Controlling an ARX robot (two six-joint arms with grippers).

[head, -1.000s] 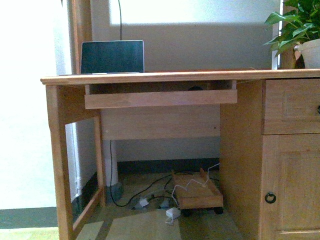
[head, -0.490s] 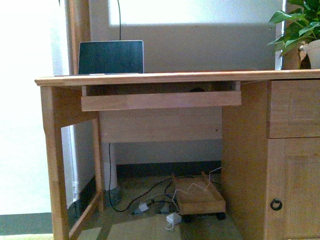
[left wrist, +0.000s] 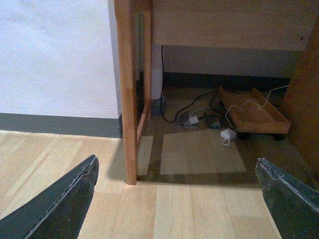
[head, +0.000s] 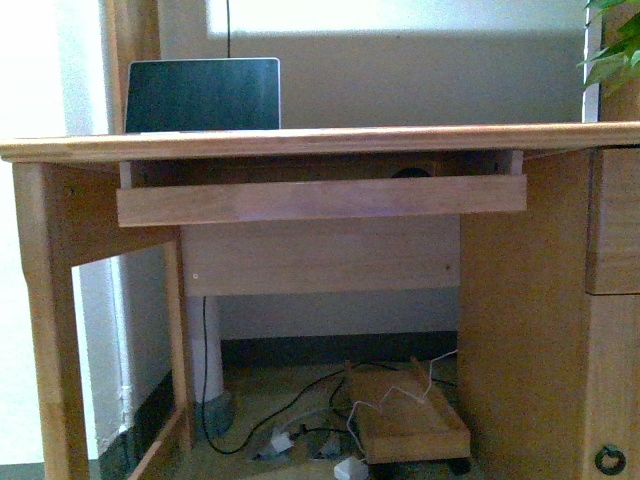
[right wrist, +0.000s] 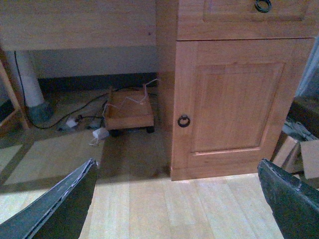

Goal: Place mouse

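Mouse [head: 410, 173] in tray [head: 320, 200], front view alone; wrist views: left gripper [left wrist: 176, 159], right gripper [right wrist: 176, 161] wide, empty.

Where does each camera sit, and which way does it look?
Front view: robot's body, facing the desk and laptop; no arm shows.
Left wrist view: left wrist, looking down past the desk leg; open left gripper shows.
Right wrist view: right wrist, facing the cupboard door; open right gripper shows.
Shared: the wheeled wooden stand under the desk.

A wooden desk [head: 300, 142] bears an open laptop [head: 203, 95]; its pull-out tray [head: 320, 198] holds the mouse [head: 410, 172], barely visible.
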